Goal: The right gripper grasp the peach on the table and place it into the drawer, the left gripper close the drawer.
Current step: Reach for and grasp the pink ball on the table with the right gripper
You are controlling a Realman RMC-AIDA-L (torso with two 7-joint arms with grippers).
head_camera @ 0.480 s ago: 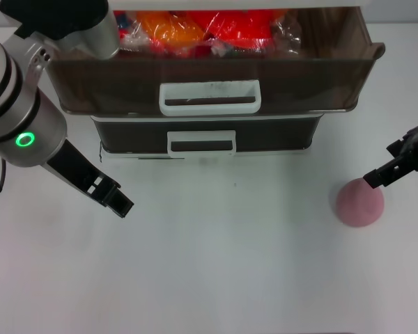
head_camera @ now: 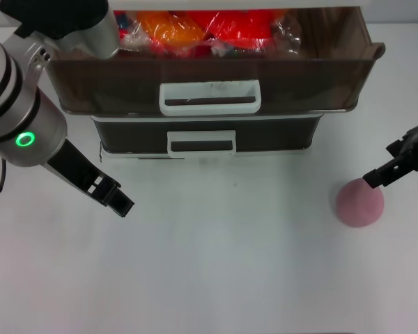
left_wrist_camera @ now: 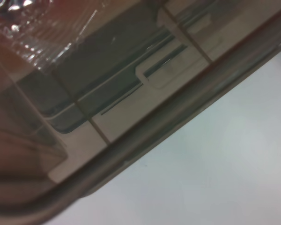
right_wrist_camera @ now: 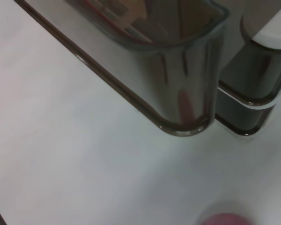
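You see the peach (head_camera: 360, 203), round, pale pink and matte, lying on the white table (head_camera: 230, 264) at the right. The right gripper (head_camera: 373, 179) touches its top edge; the fingers are open. The drawer (head_camera: 209, 80) stands open.

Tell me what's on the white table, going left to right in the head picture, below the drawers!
Black left gripper on its silver arm with the green ring → round pale pink peach → slim black right gripper, at the peach's upper edge.
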